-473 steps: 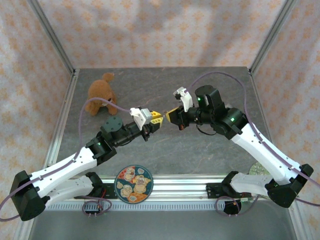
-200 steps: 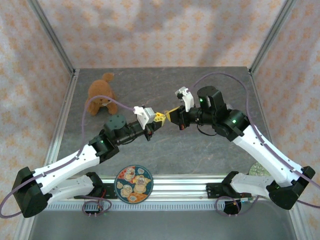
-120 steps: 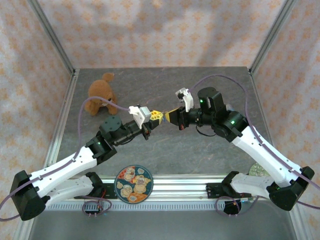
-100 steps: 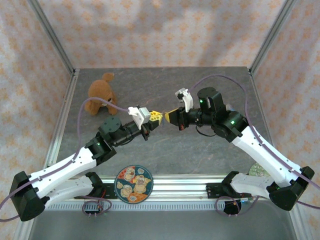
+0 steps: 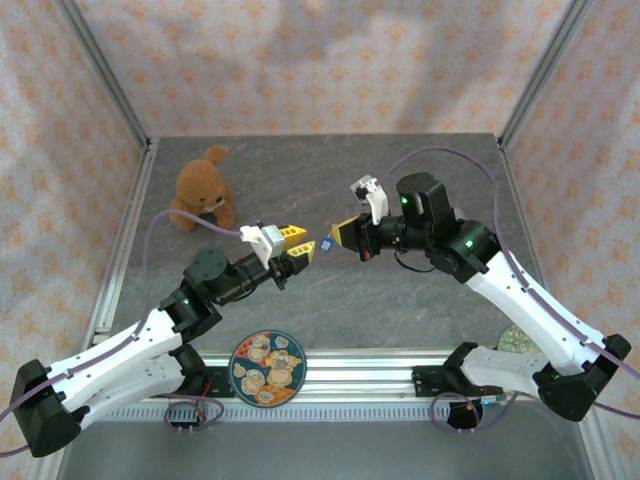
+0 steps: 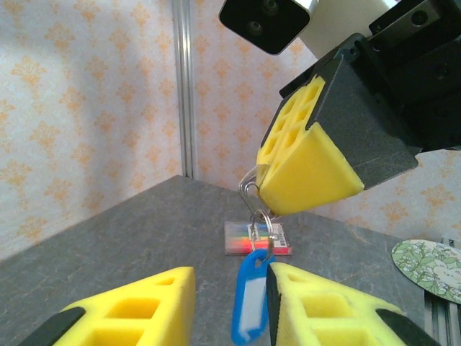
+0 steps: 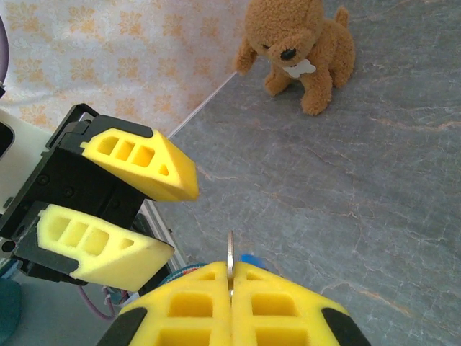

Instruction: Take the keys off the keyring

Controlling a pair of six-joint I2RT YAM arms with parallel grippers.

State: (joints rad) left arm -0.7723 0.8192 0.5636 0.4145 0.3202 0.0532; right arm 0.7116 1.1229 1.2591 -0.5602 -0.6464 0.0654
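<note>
My right gripper (image 5: 337, 232) is shut on the keyring (image 6: 257, 196), a set of silvery wire rings held in the air above the table. The ring's edge (image 7: 230, 252) sticks up out of its pressed-together yellow fingers (image 7: 187, 303). A blue plastic tag (image 6: 250, 303) hangs from the rings. My left gripper (image 5: 306, 246) is open just left of the right one. The tag dangles just beyond its yellow fingertips (image 6: 130, 310), between them and the right gripper, and is not gripped. The keys are hidden; I cannot tell any apart from the rings.
A brown plush dog (image 5: 203, 185) sits at the back left. A packet of coloured sticky tabs (image 6: 258, 238) lies on the grey table below the grippers. A round patterned plate (image 5: 267, 368) rests at the near edge, a green plate (image 5: 520, 338) at the near right.
My left gripper, shut tip to tip against the right one a second ago, has opened and drawn back down-left. The blue tag now hangs free. The right gripper has stayed put.
</note>
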